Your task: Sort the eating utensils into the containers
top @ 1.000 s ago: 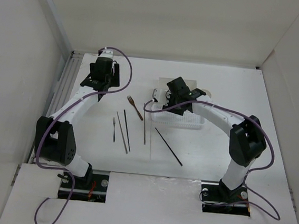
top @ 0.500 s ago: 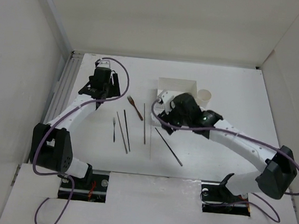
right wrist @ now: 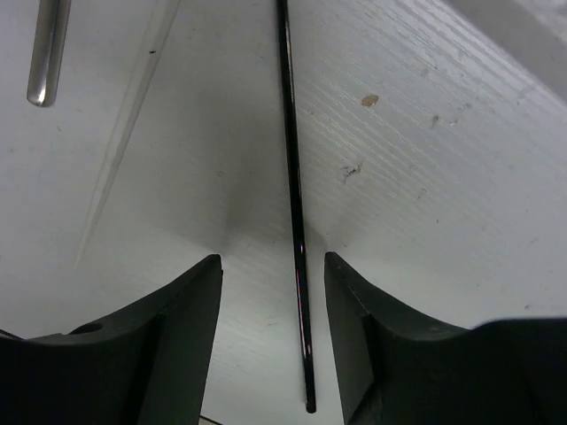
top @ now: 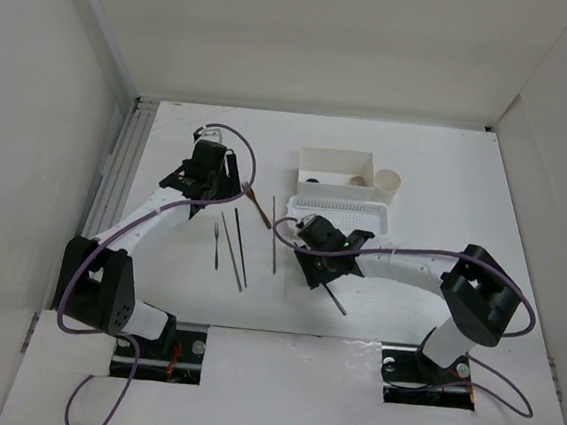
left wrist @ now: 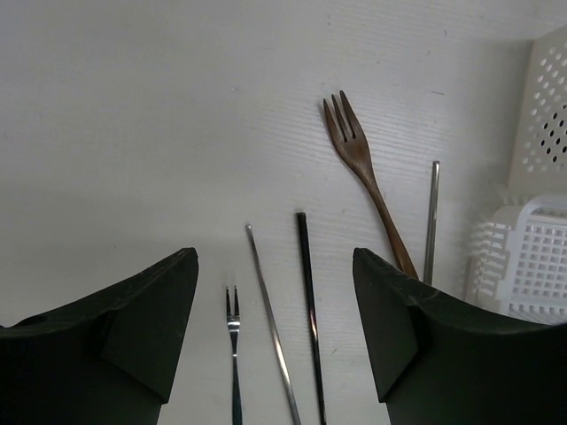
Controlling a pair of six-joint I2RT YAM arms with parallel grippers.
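Utensils lie on the white table: a brown fork [top: 260, 208], a small silver fork [top: 216, 244], a silver chopstick [top: 231, 251], a dark chopstick [top: 240, 247] and another silver chopstick [top: 274, 234]. My left gripper [top: 206, 181] is open and empty above their far ends; its view shows the brown fork [left wrist: 368, 177], small fork [left wrist: 234, 354] and dark chopstick [left wrist: 307, 310]. My right gripper [top: 320, 266] is open, low over a second dark chopstick [top: 335, 302], which lies between its fingers [right wrist: 297, 248] without being gripped. The white box [top: 339, 159], perforated basket [top: 338, 218] and cream cup [top: 387, 185] stand behind.
The box holds a dark item [top: 312, 181] and a cream item [top: 355, 181]. The basket's corner [left wrist: 532, 266] shows at the right of the left wrist view. A silver chopstick end [right wrist: 44, 53] lies left of the right gripper. Enclosure walls stand on three sides.
My right arm has swung from the box and basket down toward the near side, onto the second dark chopstick. My left gripper has moved nearer and rightward toward the utensils.
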